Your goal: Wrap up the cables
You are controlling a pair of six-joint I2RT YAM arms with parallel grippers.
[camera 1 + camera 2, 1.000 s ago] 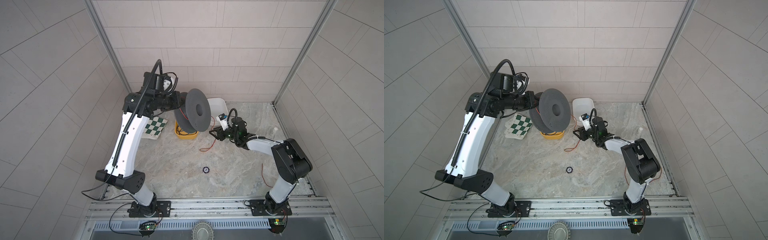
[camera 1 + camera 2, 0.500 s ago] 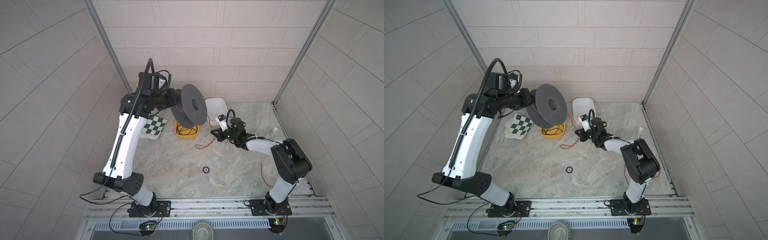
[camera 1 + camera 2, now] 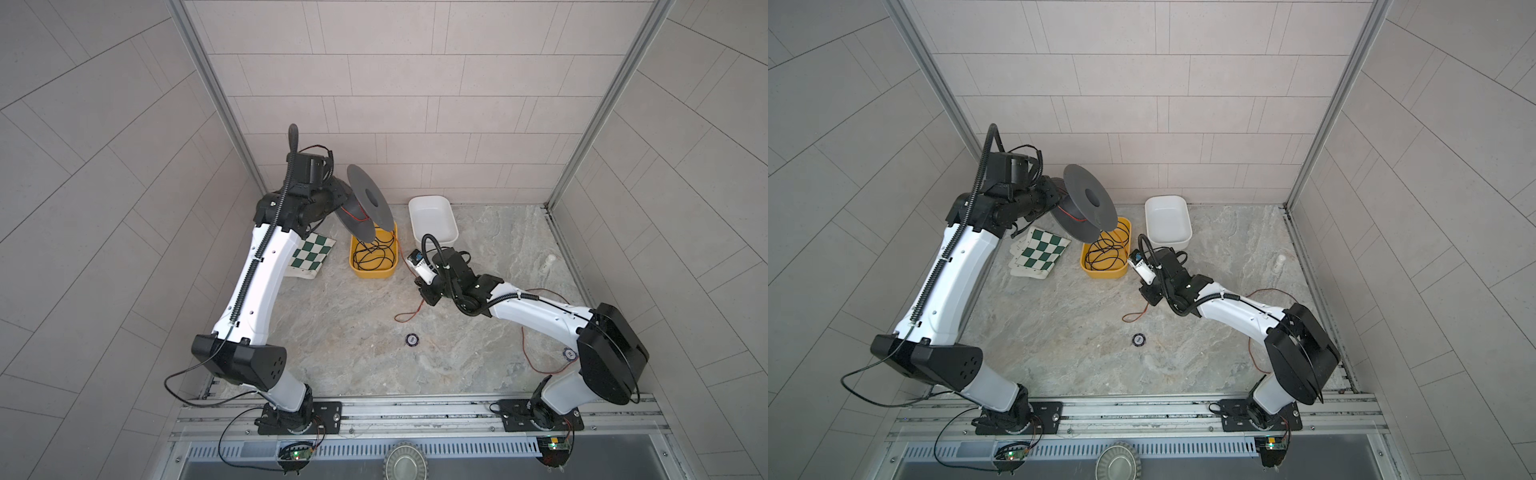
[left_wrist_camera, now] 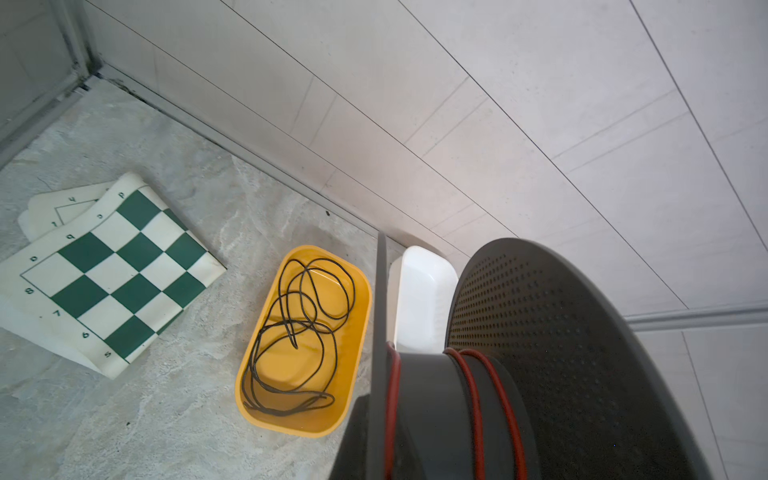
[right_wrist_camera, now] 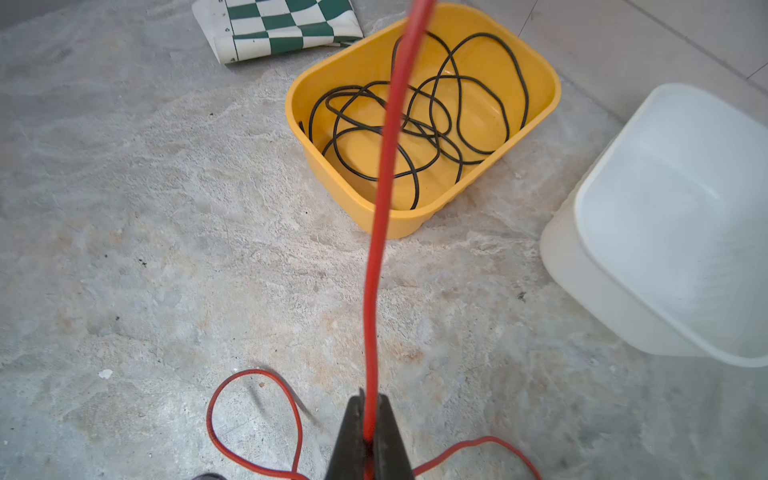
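Observation:
The cables are one thin red wire (image 5: pixel 380 208). A few of its turns sit on the core of a dark grey spool (image 4: pixel 561 353), shown as red wire turns (image 4: pixel 473 395) in the left wrist view. My left gripper (image 3: pixel 1054 195) holds that spool (image 3: pixel 370 208) raised over the yellow bin, its fingers hidden behind the flange. From the spool the wire runs taut down to my right gripper (image 5: pixel 368 409), which is shut on it just above the floor (image 3: pixel 426 291). Slack red wire (image 3: pixel 409 316) loops on the floor past the jaws and trails under the right arm.
A yellow bin (image 3: pixel 372 274) with a loose black cable (image 5: pixel 436 124) stands under the spool. An empty white bin (image 3: pixel 432 220) stands beside it near the back wall. A folded green chess mat (image 3: pixel 311 257), a small round disc (image 3: pixel 411 340) and a white bottle (image 3: pixel 548 262) lie on the floor.
My right gripper has closed on the red wire. The left arm has turned the spool and drawn it back to the left, and the floor loop has shifted.

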